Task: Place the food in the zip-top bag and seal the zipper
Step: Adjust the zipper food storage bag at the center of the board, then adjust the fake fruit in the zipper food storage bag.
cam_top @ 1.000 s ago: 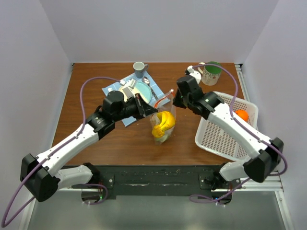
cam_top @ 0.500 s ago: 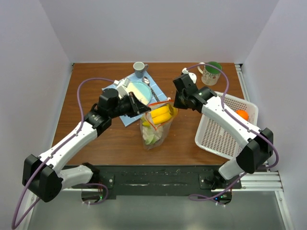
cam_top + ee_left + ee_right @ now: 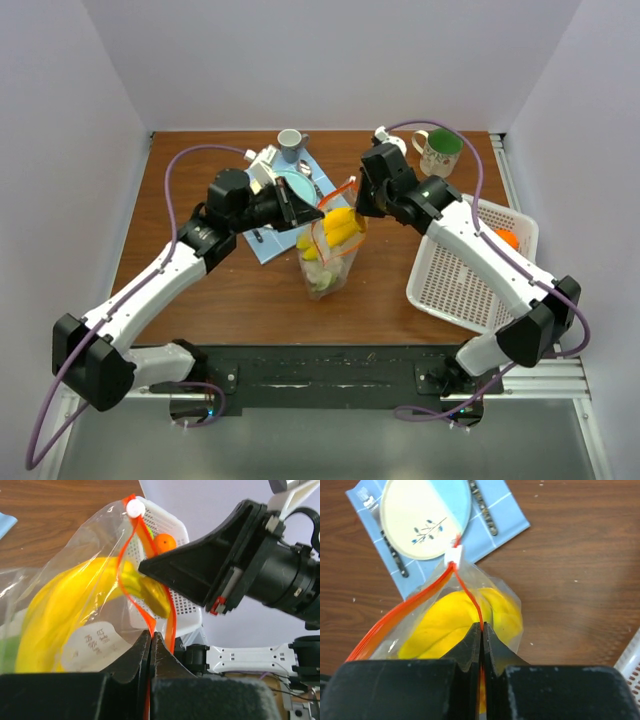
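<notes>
The clear zip-top bag (image 3: pixel 328 250) hangs above mid-table between both grippers. A yellow banana (image 3: pixel 341 228) and a pale green leafy piece (image 3: pixel 322 281) are inside it. My left gripper (image 3: pixel 305 212) is shut on the orange-red zipper (image 3: pixel 131 585) at the left side of the mouth. My right gripper (image 3: pixel 358 207) is shut on the zipper (image 3: pixel 470 598) at the right side. A white slider (image 3: pixel 453 556) sits at one end of the strip. The banana (image 3: pixel 455 622) shows in the right wrist view. An orange (image 3: pixel 505 241) lies in the white basket (image 3: pixel 470 285). A bit of a green fruit shows beside it.
A blue cloth (image 3: pixel 263 240) with a pale plate (image 3: pixel 297 186) and cutlery lies behind the bag. A grey cup (image 3: pixel 290 144) stands at the back. A green mug (image 3: pixel 439 152) stands at the back right. The basket lies at the right edge.
Both grippers have moved only a little with the bag since a second ago. The bag has tilted and its mouth now stands more upright between them.
</notes>
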`<state>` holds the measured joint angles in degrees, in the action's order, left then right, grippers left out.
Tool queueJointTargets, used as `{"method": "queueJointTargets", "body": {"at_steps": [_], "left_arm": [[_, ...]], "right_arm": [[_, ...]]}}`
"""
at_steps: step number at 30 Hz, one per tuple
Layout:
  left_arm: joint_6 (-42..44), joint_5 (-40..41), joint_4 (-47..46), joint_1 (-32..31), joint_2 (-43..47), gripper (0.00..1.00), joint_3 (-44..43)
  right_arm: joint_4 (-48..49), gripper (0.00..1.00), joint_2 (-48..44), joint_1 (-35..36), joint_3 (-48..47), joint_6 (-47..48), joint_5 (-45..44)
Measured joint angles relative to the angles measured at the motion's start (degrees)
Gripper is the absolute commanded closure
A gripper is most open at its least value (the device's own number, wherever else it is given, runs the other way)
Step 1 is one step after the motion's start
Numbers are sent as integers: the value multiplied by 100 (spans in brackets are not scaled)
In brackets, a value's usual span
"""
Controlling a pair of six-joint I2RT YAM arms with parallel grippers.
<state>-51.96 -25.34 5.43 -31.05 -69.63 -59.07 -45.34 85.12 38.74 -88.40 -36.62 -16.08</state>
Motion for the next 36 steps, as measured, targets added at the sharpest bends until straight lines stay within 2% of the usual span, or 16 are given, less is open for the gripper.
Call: {"method": "queueJointTargets", "body": {"at_steps": [3,7,9,13,16,20,26,30,36], "left_arm": [[11,-269,-162,-9,-177,100,-37],[190,-173,-17,-629,-603,100,-164],[240,-243,46,-706,-573,100,-166],[334,-361,256,111,-284,100,-162],[369,-326,435,658,-96,100,-162],[350,-431,308,748,-35,100,-111],[219,-625,-136,741,-20,100,411],[199,-745,-267,734,15,100,546],[199,-850,-365,737,44,100,557]], "right_arm": [[11,99,26,221,-28,31,17],[9,99,391,317,-501,61,129],[168,99,505,343,-586,59,219],[289,100,560,361,-442,52,186],[588,100,422,46,162,-4,208],[553,94,369,-247,820,-70,317],[564,83,214,-157,890,33,415],[649,68,-136,-118,1003,151,511],[619,66,-549,236,1047,332,153]]}}
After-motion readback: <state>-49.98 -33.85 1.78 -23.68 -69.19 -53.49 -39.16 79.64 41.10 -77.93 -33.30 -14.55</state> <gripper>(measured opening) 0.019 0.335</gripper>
